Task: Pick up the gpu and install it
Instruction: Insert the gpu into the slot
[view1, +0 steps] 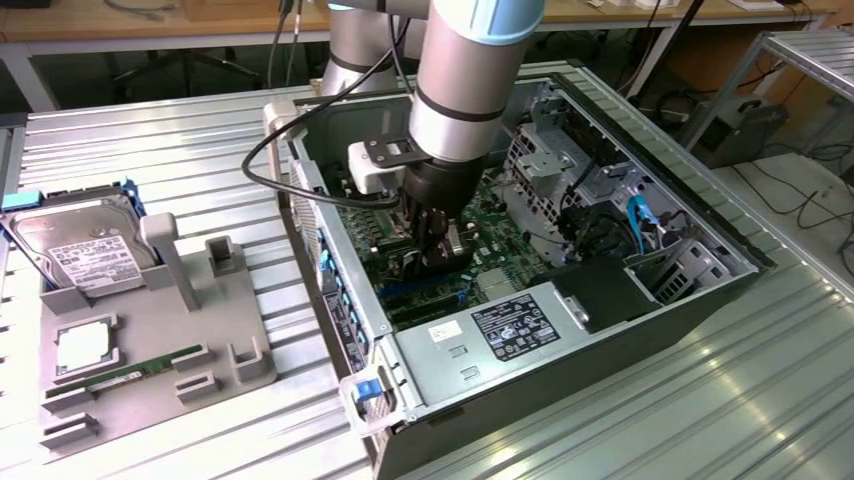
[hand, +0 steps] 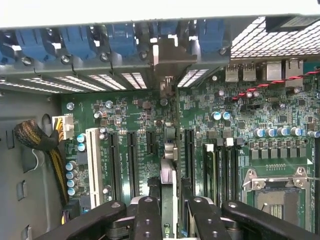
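A ribbed metal table (view1: 174, 150) carries an open computer case (view1: 694, 300) lying on its side, with a grey fixture tray (view1: 200, 330) at the exterior view's left holding a hard drive (view1: 80, 250), a CPU (view1: 83, 345) and a RAM stick (view1: 127, 372). The arm reaches down into the case over the green motherboard (hand: 125, 120). Its gripper (hand: 169, 210) has the black fingers (hand: 147, 217) pinched on the gpu (hand: 169, 145), seen edge-on, standing upright among the expansion slots with its silver bracket (hand: 172, 57) against the rear slot openings.
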